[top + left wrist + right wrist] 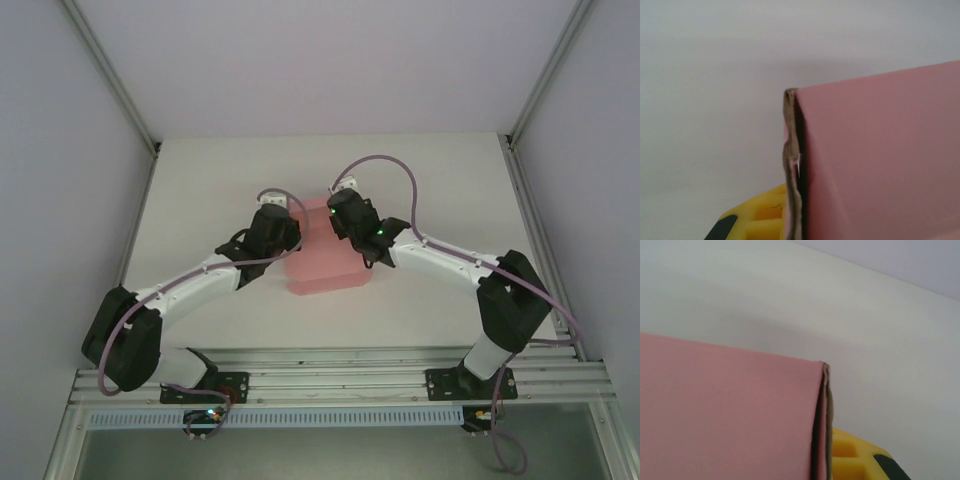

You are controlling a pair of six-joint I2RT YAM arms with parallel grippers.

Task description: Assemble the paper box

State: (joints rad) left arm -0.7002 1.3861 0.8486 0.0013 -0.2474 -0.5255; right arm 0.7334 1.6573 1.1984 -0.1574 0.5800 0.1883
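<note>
White tabletop enclosed by pale grey walls; aluminium rails along near edge; even light.

Clearance around the work area, seen from the top.
The middle of the table is blocked. The paper box stands there, with the left gripper clamped on its left edge and the right gripper clamped on its far right edge. Both forearms slant in from the near corners. There is open table behind the box and in broad strips either side, out to the side walls. A narrower strip lies between the box and the base rail.
</note>
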